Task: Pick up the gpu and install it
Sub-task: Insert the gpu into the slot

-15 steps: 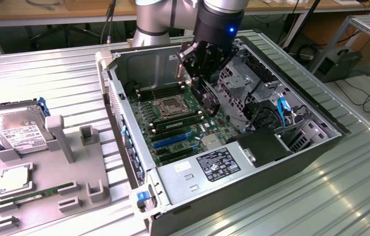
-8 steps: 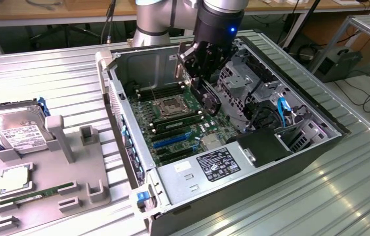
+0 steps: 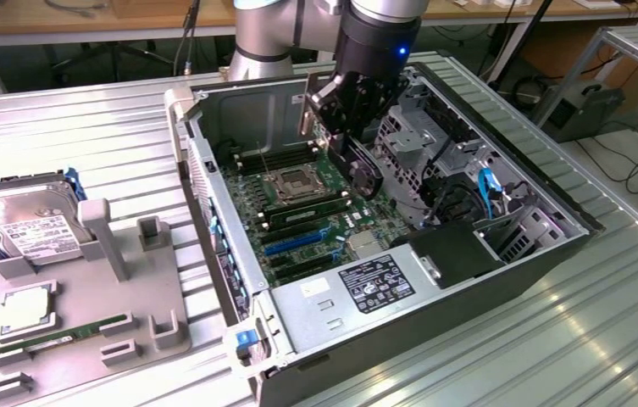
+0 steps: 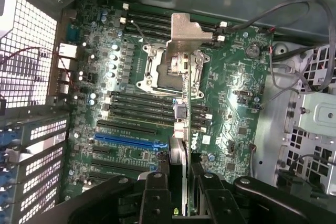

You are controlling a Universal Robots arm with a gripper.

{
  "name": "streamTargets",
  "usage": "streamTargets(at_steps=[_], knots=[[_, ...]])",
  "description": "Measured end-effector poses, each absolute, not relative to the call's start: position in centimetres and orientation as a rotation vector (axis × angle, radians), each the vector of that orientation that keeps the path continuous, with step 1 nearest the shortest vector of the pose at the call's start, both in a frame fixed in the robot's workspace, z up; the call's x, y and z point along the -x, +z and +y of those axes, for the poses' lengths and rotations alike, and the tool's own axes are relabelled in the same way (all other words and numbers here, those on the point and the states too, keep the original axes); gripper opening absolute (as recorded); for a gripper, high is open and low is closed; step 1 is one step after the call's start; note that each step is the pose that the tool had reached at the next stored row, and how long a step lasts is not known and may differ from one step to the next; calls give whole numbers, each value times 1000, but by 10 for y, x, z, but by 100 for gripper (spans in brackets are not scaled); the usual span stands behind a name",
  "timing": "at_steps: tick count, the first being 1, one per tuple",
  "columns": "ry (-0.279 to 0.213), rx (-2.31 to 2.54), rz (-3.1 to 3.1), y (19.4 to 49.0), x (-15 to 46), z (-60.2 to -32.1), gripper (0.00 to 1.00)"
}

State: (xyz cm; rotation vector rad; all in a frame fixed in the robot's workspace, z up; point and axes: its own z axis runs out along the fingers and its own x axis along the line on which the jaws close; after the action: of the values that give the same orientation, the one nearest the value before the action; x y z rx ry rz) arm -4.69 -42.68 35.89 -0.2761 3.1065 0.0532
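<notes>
Fingers [image 4: 157,195] of our gripper [image 4: 181,174] pinch the gpu [image 4: 181,111], a thin card seen edge-on with a silver bracket. We hold it inside the black metal case [image 3: 522,271], above the green motherboard [image 3: 296,229]; the power supply label [image 3: 375,284] is too small to read.

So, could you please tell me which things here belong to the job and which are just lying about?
Job in hand:
gpu, held in the claw
open computer case
motherboard

Lying about:
hard drive
memory stick
grey holder
</notes>
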Motion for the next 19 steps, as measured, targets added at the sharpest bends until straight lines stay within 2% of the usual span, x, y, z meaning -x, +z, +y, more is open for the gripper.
streamTargets(at_steps=[19], knots=[[55, 426, 3091, 359, 47, -427, 26]])
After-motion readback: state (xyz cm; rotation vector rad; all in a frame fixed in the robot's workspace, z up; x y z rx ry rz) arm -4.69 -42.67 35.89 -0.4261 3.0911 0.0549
